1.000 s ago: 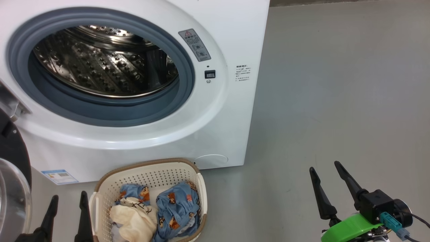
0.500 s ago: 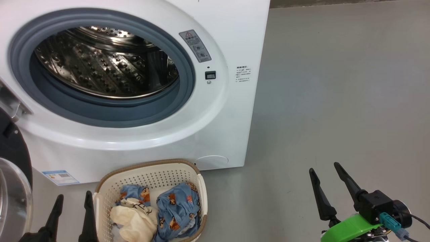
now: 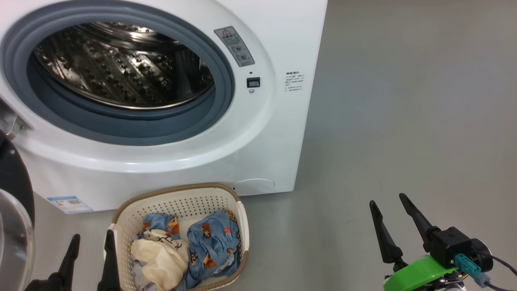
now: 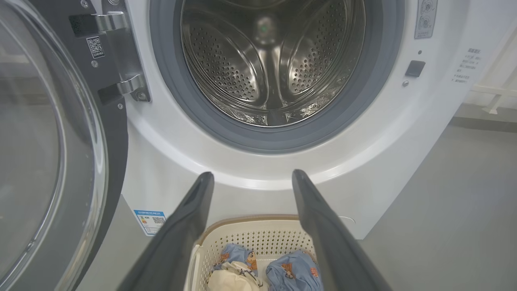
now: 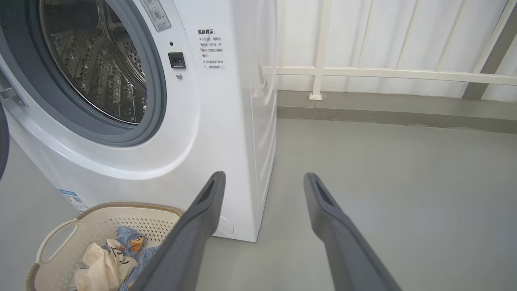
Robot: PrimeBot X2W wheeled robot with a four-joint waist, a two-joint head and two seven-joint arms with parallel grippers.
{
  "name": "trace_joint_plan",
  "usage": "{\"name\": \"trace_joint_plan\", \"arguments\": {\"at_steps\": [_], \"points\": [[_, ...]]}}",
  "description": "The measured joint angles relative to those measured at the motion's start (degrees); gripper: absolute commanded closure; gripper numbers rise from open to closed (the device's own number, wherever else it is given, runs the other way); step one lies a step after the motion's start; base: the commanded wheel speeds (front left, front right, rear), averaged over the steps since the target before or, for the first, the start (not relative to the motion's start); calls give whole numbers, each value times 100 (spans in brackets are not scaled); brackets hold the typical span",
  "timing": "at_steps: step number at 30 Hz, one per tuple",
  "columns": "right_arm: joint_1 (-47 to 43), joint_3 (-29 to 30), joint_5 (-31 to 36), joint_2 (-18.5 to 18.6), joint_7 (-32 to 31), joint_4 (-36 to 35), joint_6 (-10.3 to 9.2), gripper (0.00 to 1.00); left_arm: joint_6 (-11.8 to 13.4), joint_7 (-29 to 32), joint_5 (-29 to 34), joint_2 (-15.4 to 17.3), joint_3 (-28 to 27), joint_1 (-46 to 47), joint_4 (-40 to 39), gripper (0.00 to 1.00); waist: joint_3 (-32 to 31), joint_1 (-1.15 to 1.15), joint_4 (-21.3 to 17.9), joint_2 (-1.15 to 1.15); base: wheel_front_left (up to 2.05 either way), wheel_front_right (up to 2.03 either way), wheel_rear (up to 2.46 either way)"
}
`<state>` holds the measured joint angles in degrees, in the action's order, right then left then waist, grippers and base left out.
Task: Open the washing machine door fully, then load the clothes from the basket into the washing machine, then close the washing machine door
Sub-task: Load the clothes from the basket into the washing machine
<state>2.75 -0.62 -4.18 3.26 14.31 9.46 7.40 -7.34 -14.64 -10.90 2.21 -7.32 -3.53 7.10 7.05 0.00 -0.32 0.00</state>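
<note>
Clothes [image 3: 212, 246] lay heaped inside the basket [image 3: 177, 200], with light blue bear-print pieces toward 3 o'clock and a cream piece [image 3: 159, 256] toward 9 o'clock. In the head view the basket stood on the grey floor [image 3: 404, 121] at 6 o'clock, just in front of the foot of the washing machine [image 3: 266, 137] and near its blue label sticker [image 3: 68, 204]. The washing machine door [image 3: 14, 182] hung swung open at 9 o'clock of the round opening, showing its black rim and clear glass bowl. This left the steel drum [image 3: 117, 68] and the grey-blue seal [image 3: 121, 131] uncovered.

The left gripper [image 3: 92, 235] hovered at 7 o'clock with its fingers spread and nothing between them. One finger was just beside the basket's left wall, and I could not tell whether it touched. In the left wrist view those fingers pointed at the machine's front below the opening, with the basket's far rim between them.

The right gripper [image 3: 386, 199] hung at 4 o'clock over bare floor, well apart from the basket, released and empty. In its wrist view a white railing [image 5: 383, 72] ran across at 1 o'clock.
</note>
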Motion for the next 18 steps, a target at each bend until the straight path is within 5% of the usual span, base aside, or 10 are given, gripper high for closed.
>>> {"name": "trace_joint_plan", "arguments": {"at_steps": [18], "points": [[285, -70, 9, -10, 0, 11, 0, 0, 0, 0, -164, 16, 267, 381, 278, 0, 704, 0, -10, 0, 0, 0, 0]]}}
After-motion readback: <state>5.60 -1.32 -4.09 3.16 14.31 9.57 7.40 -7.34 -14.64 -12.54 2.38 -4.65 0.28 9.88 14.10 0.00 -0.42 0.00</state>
